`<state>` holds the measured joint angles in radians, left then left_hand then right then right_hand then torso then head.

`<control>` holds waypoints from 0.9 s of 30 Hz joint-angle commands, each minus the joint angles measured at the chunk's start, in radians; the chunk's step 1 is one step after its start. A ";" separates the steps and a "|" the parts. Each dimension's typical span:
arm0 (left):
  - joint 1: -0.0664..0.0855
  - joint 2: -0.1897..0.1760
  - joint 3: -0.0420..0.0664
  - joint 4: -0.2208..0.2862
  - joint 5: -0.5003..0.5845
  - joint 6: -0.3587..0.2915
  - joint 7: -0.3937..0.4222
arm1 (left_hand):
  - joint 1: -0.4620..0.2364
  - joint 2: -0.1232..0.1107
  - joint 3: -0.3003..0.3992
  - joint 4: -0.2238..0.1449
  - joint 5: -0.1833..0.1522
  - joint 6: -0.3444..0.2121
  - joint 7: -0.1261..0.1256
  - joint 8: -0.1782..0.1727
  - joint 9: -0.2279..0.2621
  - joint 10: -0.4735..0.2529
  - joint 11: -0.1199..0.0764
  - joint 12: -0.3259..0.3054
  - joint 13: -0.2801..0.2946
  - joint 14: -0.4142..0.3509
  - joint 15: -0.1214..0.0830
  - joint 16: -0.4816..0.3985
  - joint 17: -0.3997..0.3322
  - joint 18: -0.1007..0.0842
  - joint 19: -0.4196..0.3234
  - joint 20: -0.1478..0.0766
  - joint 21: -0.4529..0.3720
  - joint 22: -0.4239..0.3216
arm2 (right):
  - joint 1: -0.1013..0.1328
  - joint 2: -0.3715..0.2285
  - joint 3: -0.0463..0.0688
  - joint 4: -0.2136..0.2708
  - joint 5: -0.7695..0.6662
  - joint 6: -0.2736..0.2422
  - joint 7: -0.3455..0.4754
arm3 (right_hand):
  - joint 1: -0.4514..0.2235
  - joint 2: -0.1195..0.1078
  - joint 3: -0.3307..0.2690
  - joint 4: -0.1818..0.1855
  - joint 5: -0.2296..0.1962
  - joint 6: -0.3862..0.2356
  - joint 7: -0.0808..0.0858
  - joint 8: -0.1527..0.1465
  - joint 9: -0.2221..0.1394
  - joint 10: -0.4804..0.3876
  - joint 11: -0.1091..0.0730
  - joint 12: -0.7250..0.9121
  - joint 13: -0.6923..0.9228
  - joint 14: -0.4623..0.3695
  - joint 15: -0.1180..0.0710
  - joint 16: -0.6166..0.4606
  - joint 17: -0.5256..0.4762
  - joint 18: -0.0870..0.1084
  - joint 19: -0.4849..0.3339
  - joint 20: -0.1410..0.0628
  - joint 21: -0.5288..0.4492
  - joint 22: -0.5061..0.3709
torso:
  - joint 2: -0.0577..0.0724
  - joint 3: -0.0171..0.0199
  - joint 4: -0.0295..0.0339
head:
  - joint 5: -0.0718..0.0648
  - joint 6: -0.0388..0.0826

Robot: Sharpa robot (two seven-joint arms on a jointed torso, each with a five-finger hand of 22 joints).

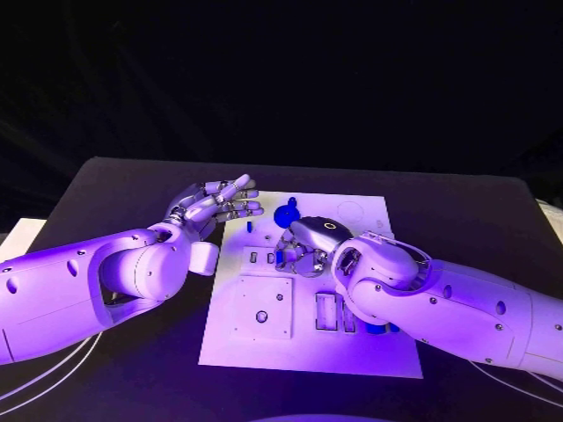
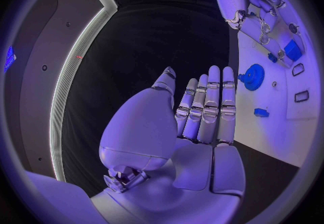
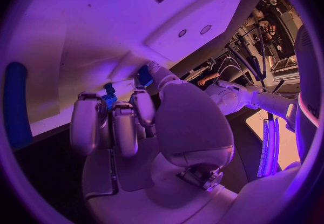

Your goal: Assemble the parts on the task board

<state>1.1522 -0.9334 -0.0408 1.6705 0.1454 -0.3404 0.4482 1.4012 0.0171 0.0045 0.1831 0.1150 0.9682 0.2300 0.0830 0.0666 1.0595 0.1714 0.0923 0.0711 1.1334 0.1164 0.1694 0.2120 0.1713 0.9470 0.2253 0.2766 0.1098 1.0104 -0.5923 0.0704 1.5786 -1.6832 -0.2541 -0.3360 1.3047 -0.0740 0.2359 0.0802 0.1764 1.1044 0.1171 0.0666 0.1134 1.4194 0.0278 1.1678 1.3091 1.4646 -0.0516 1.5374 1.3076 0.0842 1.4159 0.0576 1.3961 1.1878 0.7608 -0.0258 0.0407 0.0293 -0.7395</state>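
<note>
left hand [image 1: 213, 205] flat, fingers spread, holding nothing | right hand [image 1: 310, 243] pinching one blue part [image 3: 143, 76] | one task board [image 1: 310, 350]

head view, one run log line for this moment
left hand: open, beside white task board | right hand: fingers on small blue part over board | blue gear: on board

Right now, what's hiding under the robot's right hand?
The right hand reaches down over the white task board. Small blue parts peek out by its fingertips. Whatever else lies beneath the palm is covered.
</note>
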 commanded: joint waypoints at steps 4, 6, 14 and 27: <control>0.000 0.003 0.001 0.000 0.001 0.024 0.004 | 0.004 0.005 -0.002 -0.005 -0.004 -0.001 0.002 -0.006 -0.001 -0.006 0.001 -0.005 -0.001 -0.003 0.003 -0.006 0.001 0.011 0.001 0.005 -0.003 -0.002 | -0.012 -0.003 -0.010 -0.009 -0.018 0.033 -0.062 | -0.023 -0.020 -0.016 0.012 0.003 -0.030 0.005 -0.005 -0.007 -0.009 0.006 -0.013 -0.002 0.088 0.012 -0.009 0.179 -0.009 -0.009 0.006 -0.007 -0.004 | 0.000 0.0001 -0.0007 | 0.001 0.002; 0.000 0.003 0.001 0.000 0.001 0.024 0.004 | 0.004 0.005 -0.002 -0.005 -0.004 -0.001 0.002 -0.006 -0.001 -0.006 0.001 -0.005 -0.001 -0.003 0.003 -0.006 0.001 0.011 0.001 0.005 -0.003 -0.002 | -0.012 -0.003 -0.010 -0.009 -0.019 0.022 -0.063 | -0.032 -0.026 -0.024 0.018 0.003 -0.040 0.007 -0.005 -0.010 -0.013 0.008 -0.021 -0.007 0.087 0.014 -0.012 0.174 -0.009 -0.009 0.008 -0.008 -0.005 | 0.000 0.0000 -0.0005 | 0.000 0.002; 0.000 0.005 0.001 -0.001 0.000 0.027 0.000 | 0.004 0.005 -0.002 -0.006 -0.004 -0.002 0.002 -0.007 -0.001 -0.006 0.002 -0.005 -0.001 -0.003 0.004 -0.007 0.002 0.011 0.001 0.005 -0.003 -0.002 | -0.013 -0.003 -0.010 -0.007 -0.018 -0.037 -0.053 | -0.049 -0.044 -0.053 0.040 -0.001 -0.084 0.015 -0.005 -0.021 -0.036 0.016 -0.069 -0.039 0.079 0.021 -0.031 0.142 -0.003 -0.023 0.015 -0.027 -0.037 | 0.000 0.0001 -0.0005 | -0.002 0.002; 0.000 0.010 0.000 -0.025 -0.146 -0.008 -0.083 | -0.008 0.012 -0.015 -0.026 -0.005 0.012 -0.038 -0.009 0.001 0.088 -0.054 0.029 0.015 0.322 -0.085 0.237 0.181 0.012 0.252 -0.085 0.166 0.076 | -0.019 -0.063 -0.006 0.046 0.092 -0.305 0.224 | -0.042 -0.067 -0.110 0.096 0.040 -0.141 0.027 -0.002 -0.032 -0.043 0.027 -0.069 -0.043 0.080 0.030 -0.035 0.140 -0.002 -0.025 0.024 -0.035 -0.045 | -0.004 0.0045 -0.0035 | 0.000 0.009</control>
<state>1.1517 -0.9257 -0.0409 1.6475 0.0902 -0.3436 0.4141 1.3958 0.0223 -0.0107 0.1622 0.1150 0.9808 0.1948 0.0766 0.0666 1.1446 0.1199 0.1200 0.0859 1.4391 0.0340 0.3984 0.3882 0.1710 1.1905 0.1439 0.4364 0.1826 0.9926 -0.6509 0.0634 1.6157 -1.6506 -0.4687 -0.2561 1.2597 -0.1360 0.1315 0.1785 0.2150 0.9713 0.1464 0.0656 0.0825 1.3766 0.0529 1.0976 1.2661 1.4668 -0.0280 1.5064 1.3074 0.0843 1.3942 0.0793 1.3662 1.1432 0.7590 -0.0239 0.0389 0.0273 -0.7316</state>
